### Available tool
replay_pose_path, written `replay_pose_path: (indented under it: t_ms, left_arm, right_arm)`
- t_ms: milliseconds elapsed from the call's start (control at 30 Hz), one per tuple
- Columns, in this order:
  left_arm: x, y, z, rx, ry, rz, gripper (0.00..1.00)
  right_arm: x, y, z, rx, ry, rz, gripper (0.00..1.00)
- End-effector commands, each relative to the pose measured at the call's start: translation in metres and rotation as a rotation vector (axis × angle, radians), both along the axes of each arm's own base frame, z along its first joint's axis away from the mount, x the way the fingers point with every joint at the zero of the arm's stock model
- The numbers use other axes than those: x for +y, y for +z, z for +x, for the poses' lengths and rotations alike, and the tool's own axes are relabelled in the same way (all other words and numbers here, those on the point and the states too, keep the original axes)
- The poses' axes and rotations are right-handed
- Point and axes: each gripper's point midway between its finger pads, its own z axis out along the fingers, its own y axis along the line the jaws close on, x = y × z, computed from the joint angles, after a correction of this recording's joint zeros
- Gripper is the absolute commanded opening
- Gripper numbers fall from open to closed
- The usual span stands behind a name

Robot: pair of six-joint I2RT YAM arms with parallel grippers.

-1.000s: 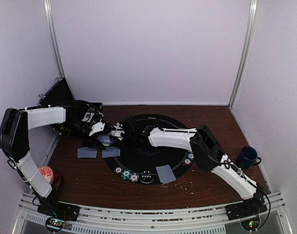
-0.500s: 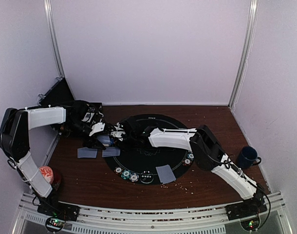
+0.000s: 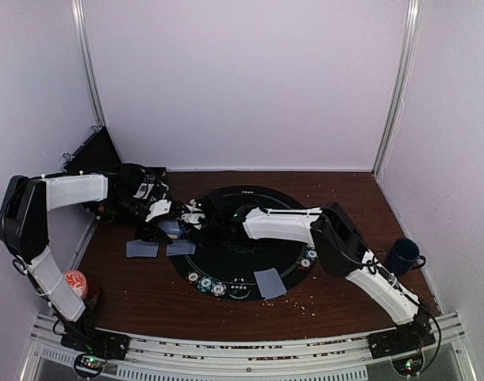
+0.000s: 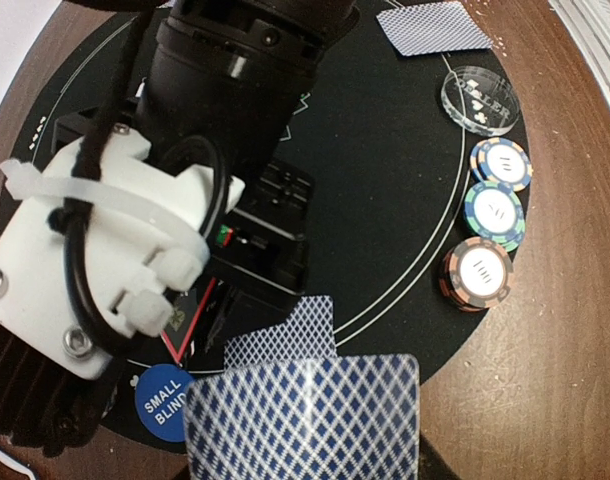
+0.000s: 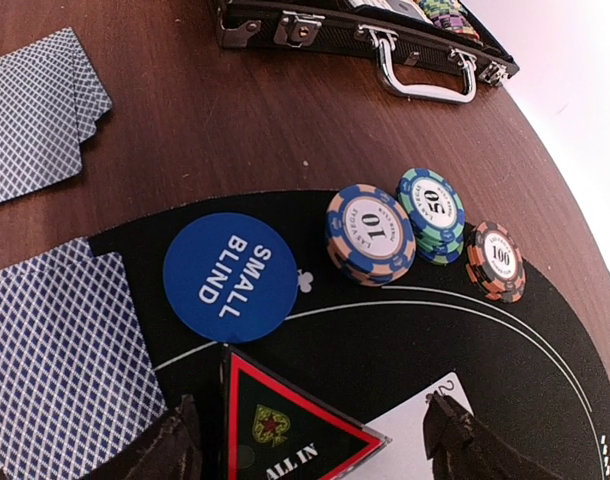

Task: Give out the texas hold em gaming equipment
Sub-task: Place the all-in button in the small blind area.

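Under my right wrist I count three chip piles (image 5: 370, 233), one blue button (image 5: 230, 277) and one triangle marker (image 5: 285, 430). My left wrist sees three more chips (image 4: 495, 210) and one clear disc (image 4: 482, 95). Overhead: three cards (image 3: 270, 282) lying flat, one mug (image 3: 402, 255).

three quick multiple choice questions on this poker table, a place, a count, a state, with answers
1. The small blind button lies: A) in the case B) on the black mat, beside the 10 chip C) on a card.
2. Chip stacks beside it: A) one B) three C) five.
3. The right end effector is: A) shut on a chip B) shut on a card C) open.
Answers: B, it rests on the mat by that chip; B, 10 chip, 50 chip, 100 chip; C, fingers apart, red triangle marker between them.
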Motion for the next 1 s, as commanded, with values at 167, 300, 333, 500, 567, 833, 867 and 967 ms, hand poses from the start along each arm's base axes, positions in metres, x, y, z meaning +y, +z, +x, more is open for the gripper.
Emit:
replay_pose_path:
  t_ms: [167,300,333,500,567,833,867,967]
  left_arm:
    - [-0.003,0.009,0.009,-0.016,0.001,-0.035,0.42]
    - [-0.004,0.009,0.01,-0.015,0.004,-0.038,0.42]
    - [-0.004,0.009,0.011,-0.016,0.006,-0.039,0.42]
    - [-0.006,0.01,0.014,-0.016,0.018,-0.05,0.42]
    - [-0.007,0.012,0.014,-0.016,0.02,-0.056,0.42]
    - [-0.01,0.015,0.018,-0.011,0.039,-0.081,0.42]
    - [-0.012,0.015,0.017,-0.009,0.037,-0.082,0.42]
    - [-0.017,0.014,0.017,-0.013,0.043,-0.081,0.42]
  right_arm:
    - [-0.007,0.09,-0.008,-0.013,-0.046,0.151,0.99]
    - [-0.015,0.115,-0.005,-0.008,-0.099,0.207,1.0]
    - [-0.018,0.121,-0.004,-0.008,-0.12,0.219,1.0]
    - [-0.047,0.14,0.007,0.002,-0.293,0.279,1.0]
    - [-0.059,0.145,0.005,0.043,-0.333,0.323,1.0]
    - [-0.098,0.136,-0.018,0.333,-0.404,0.54,1.0]
    - [-0.097,0.135,-0.028,0.39,-0.365,0.581,1.0]
    - [-0.097,0.138,-0.054,0.51,-0.289,0.689,1.0]
